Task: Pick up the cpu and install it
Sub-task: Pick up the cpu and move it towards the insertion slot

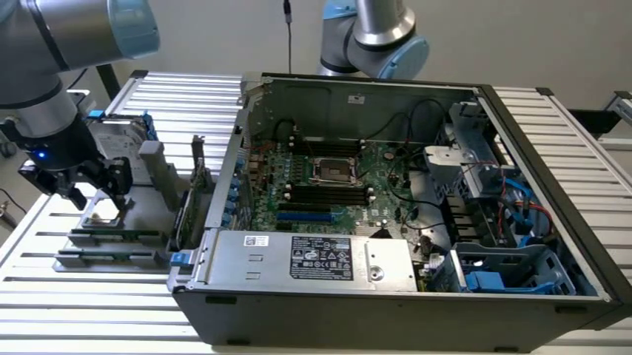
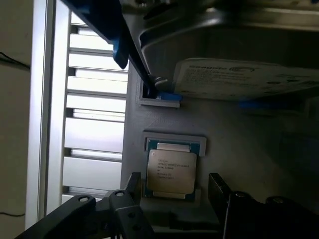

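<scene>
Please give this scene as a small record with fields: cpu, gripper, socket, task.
cpu: small flat square chip, silver-grey metal top, lying in a grey holder outside the dark metal computer case
gripper: open, over the cpu, one finger on each side, holding nothing
socket: square metal socket on the green motherboard, empty
task: cpu not yet picked up

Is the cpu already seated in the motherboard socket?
No, the cpu lies in a grey holder outside the computer case.
</scene>
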